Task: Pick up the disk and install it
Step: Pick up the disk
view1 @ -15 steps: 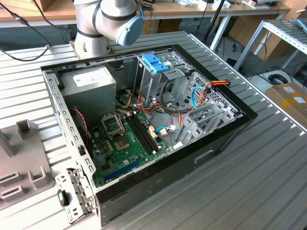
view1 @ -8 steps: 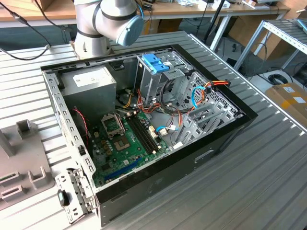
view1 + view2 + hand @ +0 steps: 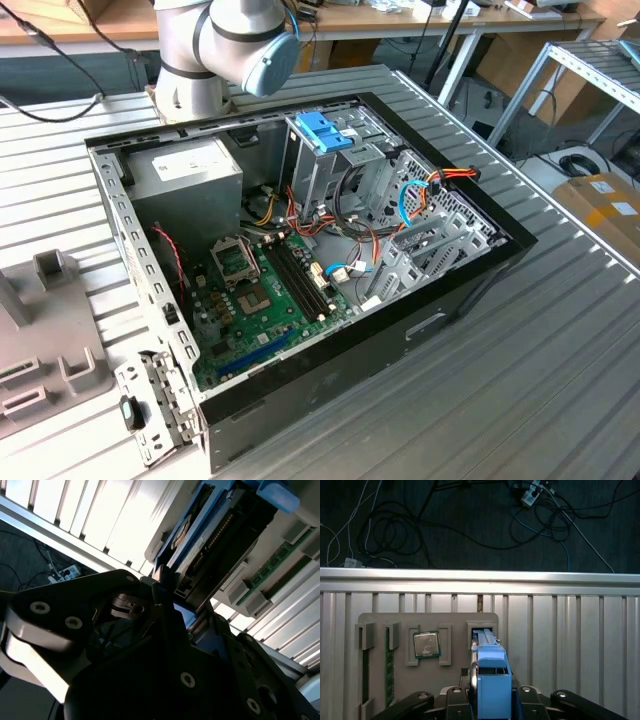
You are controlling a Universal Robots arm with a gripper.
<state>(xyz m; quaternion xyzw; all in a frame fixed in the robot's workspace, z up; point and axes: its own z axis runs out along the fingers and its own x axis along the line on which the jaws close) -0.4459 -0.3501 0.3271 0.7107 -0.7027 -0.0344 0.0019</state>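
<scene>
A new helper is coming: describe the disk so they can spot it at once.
On the slatted metal table lies a grey holder tray with pockets. The disk stands on edge in the slot beside the square chip; alone there, it wears a bright blue frame.

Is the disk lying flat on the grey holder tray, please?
No, in the first wrist view the disk stands on edge at a slot of the grey holder tray.
</scene>
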